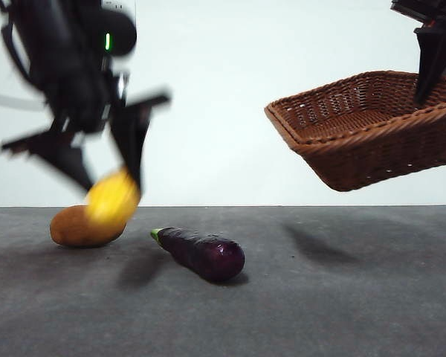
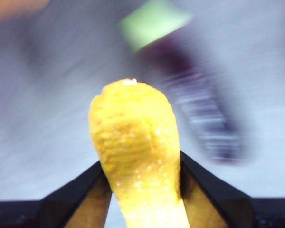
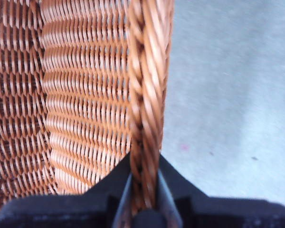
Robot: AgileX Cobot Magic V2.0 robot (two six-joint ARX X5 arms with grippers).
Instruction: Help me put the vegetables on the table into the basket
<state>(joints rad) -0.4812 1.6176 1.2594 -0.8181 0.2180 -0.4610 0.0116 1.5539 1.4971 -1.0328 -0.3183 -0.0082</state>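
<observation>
Corn cob (image 1: 113, 197), blurred, hangs left of centre just above the table (image 1: 342, 297), pinched between the left gripper (image 1: 108, 175) jaws, long axis pointing out ahead of them. Eggplant (image 1: 201, 253) lies low centre, stem end toward the potato (image 1: 78, 227) behind the cob. Basket (image 1: 372, 126) floats upper right, tilted, well apart; the right gripper (image 3: 145, 202) clamps its braided rim. Coming move likely carries the cob rightward and up over that rim.
</observation>
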